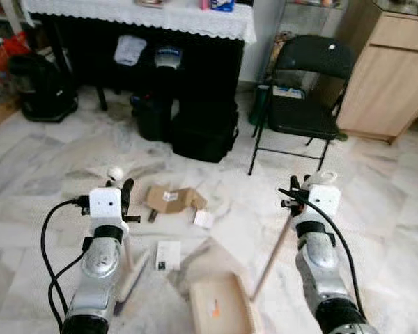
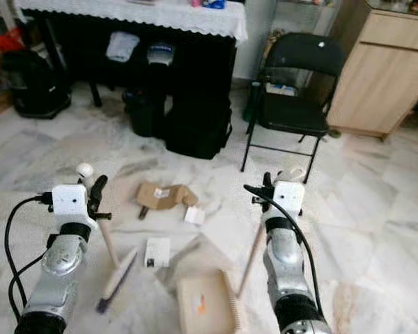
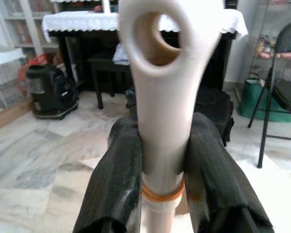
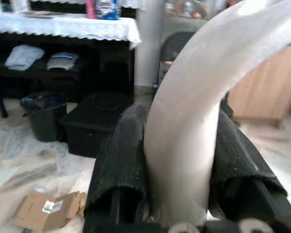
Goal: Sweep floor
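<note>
Left gripper [image 3: 162,170] clamped on the broom handle [image 3: 161,97], fingers [image 3: 117,179] pressed to both sides just below the hanging hole at the handle's end. In the head views the broom [image 2: 115,278] leans from that gripper down to the marble floor [image 1: 390,209]; its brush end rests on the floor beside a small white card [image 1: 168,254]. The top of the handle is partly hidden behind the wrist housing.

Right gripper [image 4: 179,160] clamped on the dustpan handle [image 4: 194,111], the curved white top of it between the fingers [image 4: 123,160]. The wooden shaft runs down-left to the dustpan [image 1: 221,306], which sits on the floor between the two arms; its near edge is cut off by the frame bottom.

Litter on the floor ahead: a crumpled piece of cardboard [image 1: 173,199], a small white scrap [image 1: 203,218] just beside it, plus the card.

Beyond: black folding chair [image 1: 303,90], black bag [image 1: 205,129] under a table with a lace cloth [image 1: 139,14], wooden cabinet [image 1: 397,76] right, cut off. Items under the table include a black bin and a folded cloth.
</note>
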Available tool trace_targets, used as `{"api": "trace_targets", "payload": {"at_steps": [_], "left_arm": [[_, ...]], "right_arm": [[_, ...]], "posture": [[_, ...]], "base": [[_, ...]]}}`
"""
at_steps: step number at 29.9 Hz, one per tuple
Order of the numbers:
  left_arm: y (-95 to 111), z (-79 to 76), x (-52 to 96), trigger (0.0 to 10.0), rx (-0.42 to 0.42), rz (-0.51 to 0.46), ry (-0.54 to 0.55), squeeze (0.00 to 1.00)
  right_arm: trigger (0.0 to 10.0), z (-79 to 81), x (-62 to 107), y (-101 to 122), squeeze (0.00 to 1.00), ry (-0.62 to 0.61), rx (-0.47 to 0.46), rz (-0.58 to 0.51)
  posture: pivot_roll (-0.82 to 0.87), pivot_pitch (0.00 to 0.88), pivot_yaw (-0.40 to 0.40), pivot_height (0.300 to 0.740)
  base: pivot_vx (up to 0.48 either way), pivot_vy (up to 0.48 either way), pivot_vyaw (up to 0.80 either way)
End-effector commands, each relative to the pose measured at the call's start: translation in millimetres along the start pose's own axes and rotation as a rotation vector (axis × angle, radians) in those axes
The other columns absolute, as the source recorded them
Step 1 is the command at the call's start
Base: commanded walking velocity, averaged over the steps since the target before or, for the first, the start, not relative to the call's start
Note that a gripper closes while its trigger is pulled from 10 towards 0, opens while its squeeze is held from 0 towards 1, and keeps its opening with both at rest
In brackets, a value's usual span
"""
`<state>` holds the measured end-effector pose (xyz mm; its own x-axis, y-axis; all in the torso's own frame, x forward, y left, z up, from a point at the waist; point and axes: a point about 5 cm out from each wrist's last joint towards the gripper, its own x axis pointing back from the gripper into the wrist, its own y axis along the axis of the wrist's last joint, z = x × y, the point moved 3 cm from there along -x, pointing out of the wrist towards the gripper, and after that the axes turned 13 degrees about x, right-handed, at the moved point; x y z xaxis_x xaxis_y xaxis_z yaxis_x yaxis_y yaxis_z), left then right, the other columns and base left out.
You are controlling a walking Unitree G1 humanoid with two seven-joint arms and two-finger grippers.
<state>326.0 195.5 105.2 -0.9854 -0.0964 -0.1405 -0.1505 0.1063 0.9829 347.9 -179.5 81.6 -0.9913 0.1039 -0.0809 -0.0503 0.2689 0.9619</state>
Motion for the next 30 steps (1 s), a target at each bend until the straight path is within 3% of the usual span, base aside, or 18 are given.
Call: {"api": "trace_targets", "payload": {"at_steps": [1, 8, 19, 30], "left_arm": [[11, 1.3, -3.1, 10.0, -0.008, -0.044, -0.003, 0.00], [11, 3.1, -3.2, 10.0, -0.016, -0.046, 0.012, 0.00], [13, 11.9, -3.0, 10.0, -0.019, -0.056, 0.060, 0.00], [14, 10.9, -4.0, 10.0, -0.020, -0.060, 0.057, 0.00]], "right_arm": [[10.0, 4.3, -6.1, 17, 0.00, 0.001, -0.018, -0.066], [10.0, 5.3, -5.6, 17, 0.00, 0.009, -0.014, -0.069], [10.0, 6.3, -5.3, 19, 0.00, 0.015, -0.009, -0.078], [10.0, 7.1, -6.0, 19, 0.00, 0.017, -0.007, -0.075]], "posture": [[0.12, 0.000, -0.056, 0.740], [0.12, 0.000, -0.056, 0.740], [0.12, 0.000, -0.058, 0.740], [0.12, 0.000, -0.057, 0.740]], "base": [[0.000, 0.000, 0.00], [0.109, 0.000, 0.00], [0.318, 0.000, 0.00], [0.328, 0.000, 0.00]]}}
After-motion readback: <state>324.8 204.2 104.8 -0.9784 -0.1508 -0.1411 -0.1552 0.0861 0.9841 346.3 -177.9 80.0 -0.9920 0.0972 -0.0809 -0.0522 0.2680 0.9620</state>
